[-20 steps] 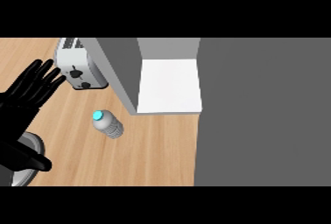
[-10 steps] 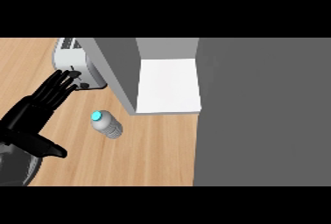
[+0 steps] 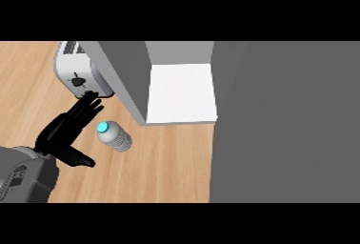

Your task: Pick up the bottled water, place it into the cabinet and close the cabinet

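None of the task is done yet: your left hand (image 3: 70, 127) is spread open, holding nothing, just beside the bottled water (image 3: 113, 137) on the counter (image 3: 162, 167). You still must grasp it, load the open cabinet (image 3: 179, 93), then close it.

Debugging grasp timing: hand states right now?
Left hand: open, fingers straight, beside the bottled water, holding nothing.
Right hand: not in view.
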You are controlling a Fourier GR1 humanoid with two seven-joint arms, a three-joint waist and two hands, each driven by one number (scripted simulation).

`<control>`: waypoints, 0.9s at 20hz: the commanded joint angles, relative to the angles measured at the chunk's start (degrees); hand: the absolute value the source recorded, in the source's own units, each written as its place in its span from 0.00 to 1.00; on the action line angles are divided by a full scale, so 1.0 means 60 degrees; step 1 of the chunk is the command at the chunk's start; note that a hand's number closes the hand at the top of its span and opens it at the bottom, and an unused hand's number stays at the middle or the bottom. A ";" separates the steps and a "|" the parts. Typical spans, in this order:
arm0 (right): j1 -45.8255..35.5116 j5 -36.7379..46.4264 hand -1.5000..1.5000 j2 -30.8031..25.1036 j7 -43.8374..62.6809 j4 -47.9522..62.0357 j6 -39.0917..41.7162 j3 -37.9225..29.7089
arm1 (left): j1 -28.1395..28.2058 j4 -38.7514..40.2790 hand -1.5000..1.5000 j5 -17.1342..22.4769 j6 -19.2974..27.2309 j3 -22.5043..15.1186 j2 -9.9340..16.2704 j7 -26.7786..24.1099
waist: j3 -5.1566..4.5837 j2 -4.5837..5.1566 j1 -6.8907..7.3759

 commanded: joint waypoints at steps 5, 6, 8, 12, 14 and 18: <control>0.1513 0.0173 0.00 -0.0272 -0.0430 -0.1576 0.0109 0.0259 | -0.1123 0.3130 0.00 -0.1217 -0.0337 -0.0059 0.0122 -0.2066 | -0.0002 -0.0002 -0.0056; 0.1177 -0.0150 0.00 -0.0469 0.0008 -0.1803 0.0094 -0.0051 | -0.1120 0.3568 0.00 -0.1490 -0.0294 -0.0281 -0.0221 -0.2513 | -0.0018 0.0062 -0.0114; 0.1172 -0.0160 0.00 -0.0477 -0.0194 -0.1707 0.0089 -0.0146 | -0.1441 0.4194 0.00 -0.1519 -0.0427 -0.0192 -0.0300 -0.3016 | -0.0016 0.0064 -0.0095; 0.1398 0.0383 0.00 -0.0508 -0.0598 -0.1405 0.0206 0.0280 | -0.1460 0.5271 0.00 -0.2292 -0.0619 -0.0495 -0.0192 -0.4546 | -0.0035 0.0095 -0.0187; 0.1471 -0.0130 0.00 -0.0691 -0.0829 -0.1408 0.0338 -0.0207 | -0.1780 0.5748 0.00 -0.2489 -0.0109 -0.0617 -0.0746 -0.4697 | -0.0024 0.0094 -0.0188; 0.1812 0.0528 0.00 -0.0575 -0.1326 -0.1081 0.0309 0.0368 | -0.2115 0.6549 0.00 -0.2576 -0.0405 -0.0584 -0.0634 -0.5152 | -0.0023 0.0063 -0.0203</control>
